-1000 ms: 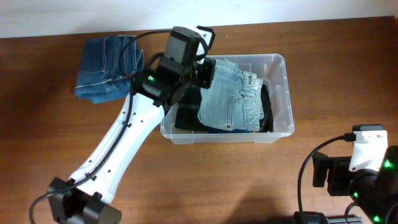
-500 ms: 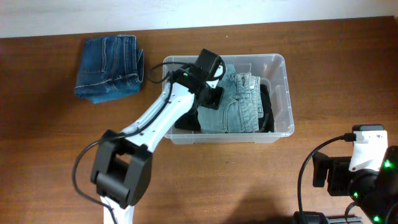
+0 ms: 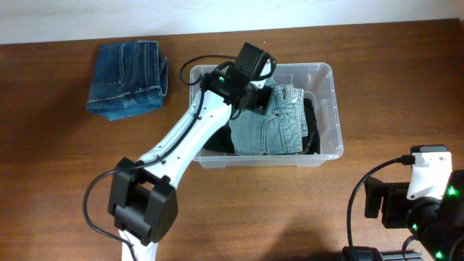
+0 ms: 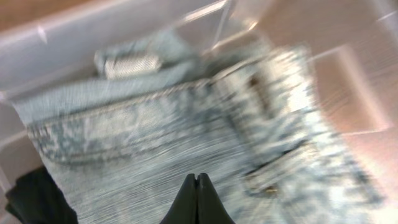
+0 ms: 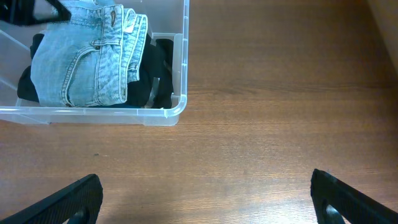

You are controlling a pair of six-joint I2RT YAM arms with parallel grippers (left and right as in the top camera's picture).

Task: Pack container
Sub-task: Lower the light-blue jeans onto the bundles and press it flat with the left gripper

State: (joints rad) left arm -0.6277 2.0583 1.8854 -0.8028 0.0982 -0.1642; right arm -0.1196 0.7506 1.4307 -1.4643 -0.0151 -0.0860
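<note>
The container [image 3: 330, 109] is a clear plastic bin at the middle of the table. Folded light blue jeans [image 3: 279, 125] lie in it on top of a black garment [image 3: 217, 142]. My left gripper [image 3: 262, 100] hangs over the far left part of those jeans, inside the rim. In the left wrist view, which is blurred, its fingers [image 4: 198, 182] are pressed together with nothing between them, just above the light blue jeans [image 4: 143, 143]. My right gripper [image 5: 205, 190] stands wide open over bare wood, to the front right of the container [image 5: 178, 109].
Folded dark blue jeans [image 3: 127, 78] lie on the table to the left of the container. The right arm's base [image 3: 428, 199] sits at the front right corner. The left arm reaches diagonally from the front left edge to the bin.
My left gripper came down and a little forward from above the container's back left part to over the light blue jeans inside it. The jeans lie flatter now. The right arm has not moved.
</note>
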